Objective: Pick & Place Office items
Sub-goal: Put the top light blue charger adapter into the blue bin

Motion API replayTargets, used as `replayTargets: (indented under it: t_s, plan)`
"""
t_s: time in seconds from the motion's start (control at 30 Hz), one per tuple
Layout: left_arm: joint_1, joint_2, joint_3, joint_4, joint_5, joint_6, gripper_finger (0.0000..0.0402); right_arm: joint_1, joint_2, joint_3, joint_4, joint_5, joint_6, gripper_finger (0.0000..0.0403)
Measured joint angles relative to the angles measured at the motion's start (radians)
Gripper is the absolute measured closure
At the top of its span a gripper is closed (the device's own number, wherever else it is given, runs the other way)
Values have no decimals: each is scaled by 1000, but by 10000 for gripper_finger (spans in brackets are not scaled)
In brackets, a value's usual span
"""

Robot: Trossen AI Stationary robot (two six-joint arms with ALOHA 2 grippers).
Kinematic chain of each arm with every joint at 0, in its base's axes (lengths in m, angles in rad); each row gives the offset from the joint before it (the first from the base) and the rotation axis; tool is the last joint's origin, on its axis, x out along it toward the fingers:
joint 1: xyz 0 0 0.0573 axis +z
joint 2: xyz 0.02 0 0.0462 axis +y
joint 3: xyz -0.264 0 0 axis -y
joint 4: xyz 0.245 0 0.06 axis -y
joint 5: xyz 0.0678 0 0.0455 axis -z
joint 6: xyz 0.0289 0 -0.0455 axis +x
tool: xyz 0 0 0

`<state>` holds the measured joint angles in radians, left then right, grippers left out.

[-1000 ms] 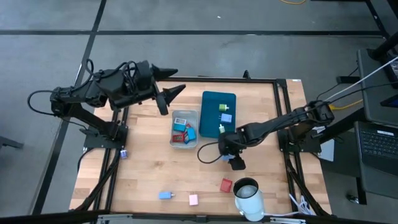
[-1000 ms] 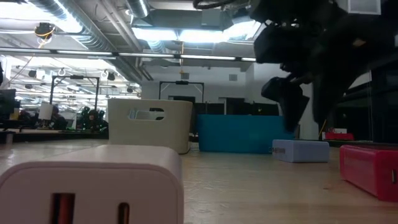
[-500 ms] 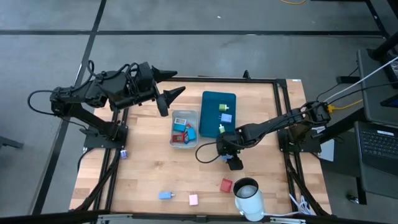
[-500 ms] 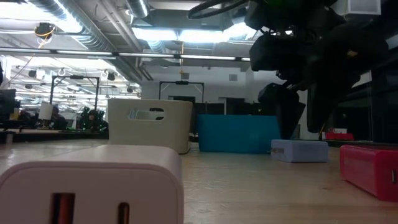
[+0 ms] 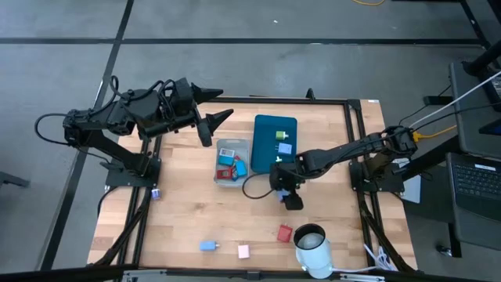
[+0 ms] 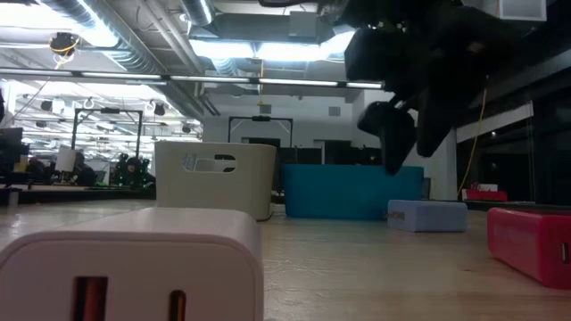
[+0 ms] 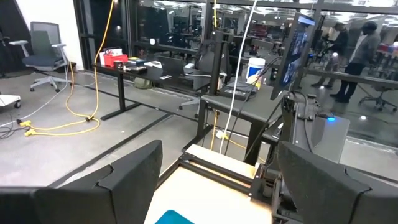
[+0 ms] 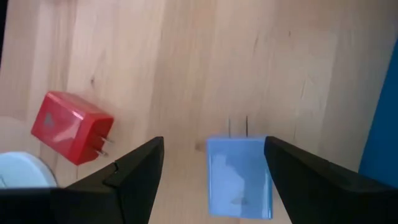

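The right gripper (image 5: 290, 197) is held low over the middle of the wooden table (image 5: 180, 211), just in front of the teal tray (image 5: 275, 141). Its jaws are spread wide and nothing is held in them. In the right wrist view a light blue plug block (image 8: 239, 177), with two thin metal prongs, is seen lying flat on the wood right between the two dark fingers (image 8: 134, 174). This looks like the piece to be picked up next.

To do it well, the gripper should be kept centred over the blue block, so one finger comes down on each long side. The prongs should be left free, not pinched. The jaws should only be closed once the fingers are down beside the block, or it may be pushed away.

A red plug block (image 8: 71, 127) lies nearby and should not be bumped. More small pieces are already in the grey bin (image 5: 232, 162) and on the teal tray. A blue piece (image 5: 207, 246) and a pink piece (image 5: 243, 251) are waiting near the front edge, beside a white cup (image 5: 313, 249).

The left gripper (image 5: 218, 105) is held up by the far left corner, its jaws wide and empty.
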<state>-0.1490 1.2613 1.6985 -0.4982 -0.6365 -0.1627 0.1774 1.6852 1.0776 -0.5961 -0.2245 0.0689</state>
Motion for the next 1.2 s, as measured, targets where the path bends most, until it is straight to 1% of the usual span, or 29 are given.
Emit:
replayTargets:
  t_s: [0.13, 0.33, 0.47, 0.63, 0.73, 1.03, 1.2]
  plan:
    - [0, 0, 0, 0, 0, 0, 89, -3, 0, 5, -15, 4, -9, 119]
    - [0, 0, 0, 0, 1, 1, 89, -25, 5, -51, -16, -26, -17, 119]
    - [0, 0, 0, -2, 1, 1, 89, -35, 11, -90, 12, -27, -25, 119]
    - [0, 0, 0, -4, 1, 1, 89, -49, 34, -98, 54, -17, -33, 119]
    - [0, 0, 0, -4, 1, 1, 89, -56, 45, -96, 83, -30, -31, 119]
    - [0, 0, 0, -11, 1, 1, 89, -49, 73, -96, 93, -50, -7, 119]
    - [0, 0, 0, -34, 1, 1, 89, -16, 80, -102, 81, -47, 29, 119]
